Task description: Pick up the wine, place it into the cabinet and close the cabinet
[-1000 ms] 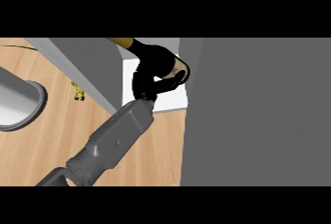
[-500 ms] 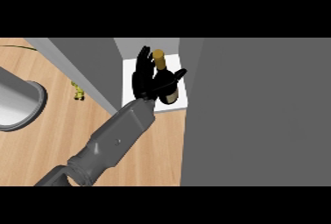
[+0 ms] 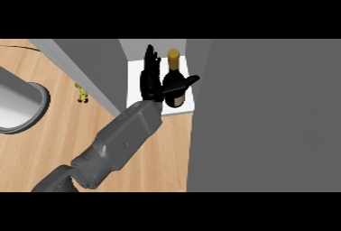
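The wine bottle (image 3: 174, 95), dark with a gold neck, stands upright on the white shelf (image 3: 135, 76) inside the cabinet. My left hand (image 3: 152, 80) is just left of it. Its fingers are straight and point toward the cabinet's back, and the thumb reaches across the front of the bottle's shoulder. The fingers are not curled round the bottle. My grey forearm (image 3: 120, 140) slants in from the lower left. My right hand shows in no view.
A wide grey panel (image 3: 266, 113) of the cabinet fills the right side, and another grey panel (image 3: 93, 67) stands left of the shelf. On the wooden counter (image 3: 60, 131) are a grey round vessel (image 3: 20, 103) and a small yellow-green object (image 3: 82, 94).
The left hand, curled round the bottle a second ago, has straightened its fingers and let go. The bottle now stands uncovered on the shelf.
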`<action>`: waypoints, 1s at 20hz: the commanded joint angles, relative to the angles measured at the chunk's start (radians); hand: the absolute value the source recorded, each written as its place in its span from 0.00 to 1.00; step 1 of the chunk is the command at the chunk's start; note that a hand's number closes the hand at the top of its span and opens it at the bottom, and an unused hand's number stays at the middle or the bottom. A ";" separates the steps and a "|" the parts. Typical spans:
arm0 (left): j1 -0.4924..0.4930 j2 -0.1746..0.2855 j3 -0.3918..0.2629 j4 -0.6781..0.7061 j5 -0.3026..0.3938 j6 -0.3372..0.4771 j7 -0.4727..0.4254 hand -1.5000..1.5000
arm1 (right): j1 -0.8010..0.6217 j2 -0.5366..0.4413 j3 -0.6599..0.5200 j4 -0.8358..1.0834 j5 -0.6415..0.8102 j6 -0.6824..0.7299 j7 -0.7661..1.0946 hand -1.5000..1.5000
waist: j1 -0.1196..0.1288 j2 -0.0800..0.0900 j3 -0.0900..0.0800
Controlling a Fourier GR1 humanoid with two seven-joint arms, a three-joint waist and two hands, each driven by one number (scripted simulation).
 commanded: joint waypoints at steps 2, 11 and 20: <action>-0.014 0.000 -0.054 -0.023 -0.007 0.025 -0.007 0.00 | 0.012 -0.006 -0.017 -0.002 -0.009 0.006 -0.010 0.00 | 0.003 -0.003 0.000; 0.019 0.000 -0.071 -0.110 0.034 0.032 -0.121 0.00 | -0.034 -0.001 -0.017 0.036 -0.011 -0.008 0.004 0.00 | 0.025 -0.007 0.000; 0.044 0.000 -0.122 -0.197 0.065 0.012 -0.106 0.00 | 0.062 0.012 0.017 -0.003 0.025 -0.002 -0.017 0.00 | 0.070 -0.021 0.001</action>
